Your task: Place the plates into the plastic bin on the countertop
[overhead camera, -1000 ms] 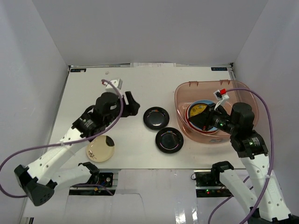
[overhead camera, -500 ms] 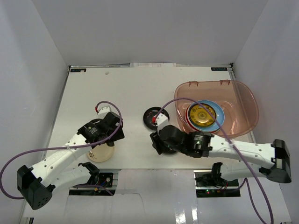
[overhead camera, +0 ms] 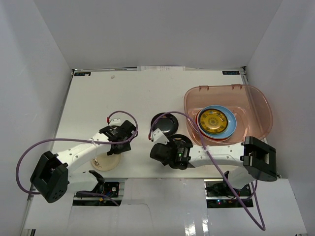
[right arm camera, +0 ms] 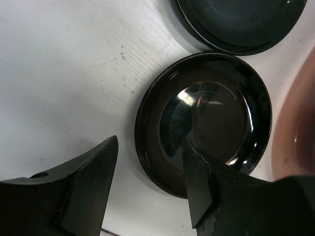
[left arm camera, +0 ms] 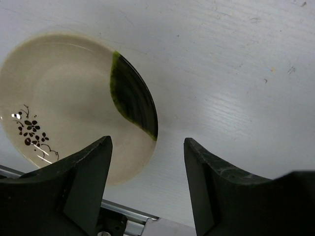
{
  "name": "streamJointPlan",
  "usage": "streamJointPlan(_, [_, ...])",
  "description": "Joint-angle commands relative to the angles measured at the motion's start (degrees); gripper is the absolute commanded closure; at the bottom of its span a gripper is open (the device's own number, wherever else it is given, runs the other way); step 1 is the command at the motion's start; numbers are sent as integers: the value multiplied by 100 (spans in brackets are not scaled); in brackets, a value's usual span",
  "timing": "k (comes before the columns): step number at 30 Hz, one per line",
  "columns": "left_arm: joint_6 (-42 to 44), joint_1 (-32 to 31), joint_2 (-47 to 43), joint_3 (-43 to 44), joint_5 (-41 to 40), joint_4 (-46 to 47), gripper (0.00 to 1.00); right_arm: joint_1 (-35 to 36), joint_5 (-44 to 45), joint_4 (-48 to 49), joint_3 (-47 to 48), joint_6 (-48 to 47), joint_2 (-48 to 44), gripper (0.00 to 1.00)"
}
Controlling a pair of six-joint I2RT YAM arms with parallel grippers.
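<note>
- Plates left out on the countertop number three. A cream plate lies at 7 o'clock, a nearer black plate at 6, and a farther black plate just past it.
- The plastic bin sits at 3 o'clock and holds a stack, yellow on top.
- The left claw is spread wide, straddling the cream plate's rim at its 4 o'clock and gripping nothing.
- The right claw also gapes, with the nearer black plate's rim between its jaws at 8 o'clock.
- These look stiff, light and glaze-slick, and likely to chip. I'd pinch across the raised lip.
- From above, the arms cover both rims. I can't tell whether the fingers touch the table, or count the stack.
</note>
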Motion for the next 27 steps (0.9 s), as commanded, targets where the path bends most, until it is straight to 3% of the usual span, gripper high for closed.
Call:
streamJointPlan(1, [37, 48, 171, -73, -208, 254, 32, 25, 384, 338, -91, -24, 322, 40])
streamJointPlan(8, [-16, 83, 699, -82, -261, 325, 41, -10, 596, 654, -205, 91, 1051, 56])
streamJointPlan(12, [-77, 83, 884, -64, -314, 255, 47, 7, 597, 795, -188, 91, 1176, 89])
streamJointPlan(13, [-77, 83, 901, -64, -314, 246, 49, 77, 631, 787, -179, 82, 1132, 92])
streamJointPlan(17, [-42, 83, 936, -91, -287, 289, 53, 437, 702, 471, 102, 55, 694, 92])
streamJointPlan(24, [72, 83, 1147, -73, -208, 359, 66, 1298, 1439, -1146, 1657, 249, -54, 92])
streamJointPlan(27, [125, 83, 1051, -73, -121, 403, 81, 1325, 1642, -1262, 2062, 65, -476, 92])
